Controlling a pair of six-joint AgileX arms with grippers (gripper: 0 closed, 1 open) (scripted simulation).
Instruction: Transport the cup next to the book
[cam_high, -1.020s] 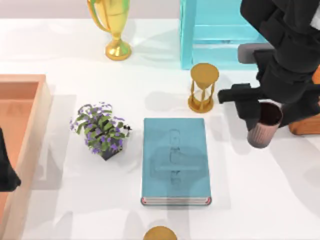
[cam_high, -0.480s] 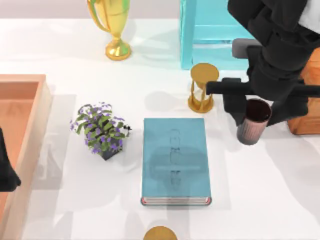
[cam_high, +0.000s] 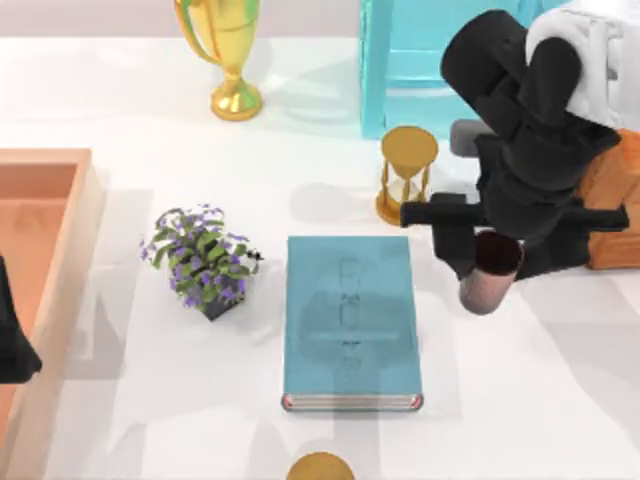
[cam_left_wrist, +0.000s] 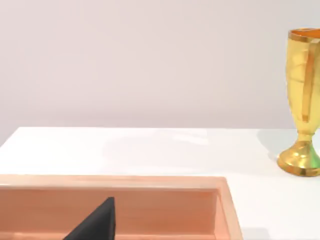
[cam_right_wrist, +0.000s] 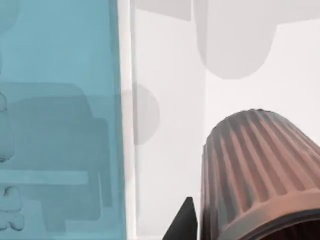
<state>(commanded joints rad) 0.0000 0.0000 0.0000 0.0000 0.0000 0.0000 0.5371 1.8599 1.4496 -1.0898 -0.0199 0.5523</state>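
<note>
The cup (cam_high: 488, 277), a small ribbed copper-brown tumbler with a dark inside, hangs just right of the book's far right corner. My right gripper (cam_high: 495, 256) is shut on it from above, a black finger on each side. The book (cam_high: 350, 320), a large teal hardcover, lies flat at the table's middle. In the right wrist view the cup (cam_right_wrist: 260, 170) hangs close by, the book (cam_right_wrist: 55, 115) lies below beside it, and one dark fingertip (cam_right_wrist: 186, 222) shows. My left gripper (cam_high: 12, 340) is parked at the left edge over the wooden tray.
A golden hourglass (cam_high: 407, 172) stands just behind the book, close to the right arm. A light-blue cabinet (cam_high: 430, 60) and a golden trophy (cam_high: 228, 50) stand at the back. A potted plant (cam_high: 203, 258) sits left of the book, a wooden tray (cam_high: 50, 230) at the far left.
My right gripper has carried the cup leftward, from near the right wooden block to just beside the book's right edge. The left arm has not moved.
</note>
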